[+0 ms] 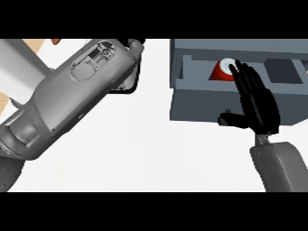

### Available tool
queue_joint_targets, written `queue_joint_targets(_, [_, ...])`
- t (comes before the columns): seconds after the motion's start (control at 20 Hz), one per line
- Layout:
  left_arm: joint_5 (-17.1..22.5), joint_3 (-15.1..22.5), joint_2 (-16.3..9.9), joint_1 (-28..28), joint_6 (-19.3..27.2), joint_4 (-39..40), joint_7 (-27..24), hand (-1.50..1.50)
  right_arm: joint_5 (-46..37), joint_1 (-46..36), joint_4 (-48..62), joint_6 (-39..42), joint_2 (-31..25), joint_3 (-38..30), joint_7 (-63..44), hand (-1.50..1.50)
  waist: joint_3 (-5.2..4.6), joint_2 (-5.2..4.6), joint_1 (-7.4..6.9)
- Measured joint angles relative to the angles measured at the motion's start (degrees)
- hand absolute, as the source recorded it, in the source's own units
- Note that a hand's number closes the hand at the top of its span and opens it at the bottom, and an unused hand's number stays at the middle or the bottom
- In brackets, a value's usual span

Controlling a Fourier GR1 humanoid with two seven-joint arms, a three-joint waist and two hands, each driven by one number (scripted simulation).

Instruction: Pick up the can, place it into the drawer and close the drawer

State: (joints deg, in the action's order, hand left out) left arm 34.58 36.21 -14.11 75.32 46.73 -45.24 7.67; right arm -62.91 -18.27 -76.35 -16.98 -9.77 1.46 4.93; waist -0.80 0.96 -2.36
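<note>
Lying in the open drawer [183, 97], the can [223, 70] sits just beyond the right hand [256, 97], whose straight fingers hold nothing; closing should fall to this nearer hand.

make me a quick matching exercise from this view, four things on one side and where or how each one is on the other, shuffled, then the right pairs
Things
1. can
2. right hand
3. left forearm
4. drawer

Places or states
A. grey, open, at the view's upper right
B. red with a white top, lying inside the drawer
C. black, fingers straight, over the drawer's front
D. grey, slanting across the view's left side

Pairs: 1-B, 2-C, 3-D, 4-A
</note>
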Motion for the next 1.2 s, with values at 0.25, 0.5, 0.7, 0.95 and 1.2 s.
queue_joint_targets(0.25, [-1.2, 0.3, -4.2, -2.2, -0.6, -5.3, 3.3, -1.5, -2.7, -5.4, 9.4, -5.8, -0.1, -1.9, 1.5, -1.5, -0.34, 0.17, -0.44])
queue_joint_targets(0.5, [-1.9, 0.3, -7.2, -4.9, -1.1, -10.0, 5.9, -1.5, -5.4, -11.4, 18.5, -11.1, -0.1, -4.0, 1.4, -1.5, -0.35, 0.04, -0.63])
queue_joint_targets(0.7, [-2.4, 0.1, -9.5, -7.9, -1.3, -13.7, 7.3, -1.5, -5.6, -16.5, 26.1, -15.3, -0.1, -6.4, 1.7, -1.5, -0.12, -0.28, -0.93])
queue_joint_targets(0.95, [-3.6, 0.4, -11.0, -11.6, -0.9, -17.9, 7.9, -1.5, -6.0, -20.3, 32.9, -21.6, 0.4, -8.2, 2.4, -1.5, -0.01, -0.06, -0.88])
queue_joint_targets(1.2, [-4.2, 0.3, -12.4, -15.7, -1.0, -21.9, 7.9, -1.5, -6.5, -23.0, 37.4, -27.0, 0.9, -9.6, 1.7, -1.5, 0.16, 0.01, -0.84])
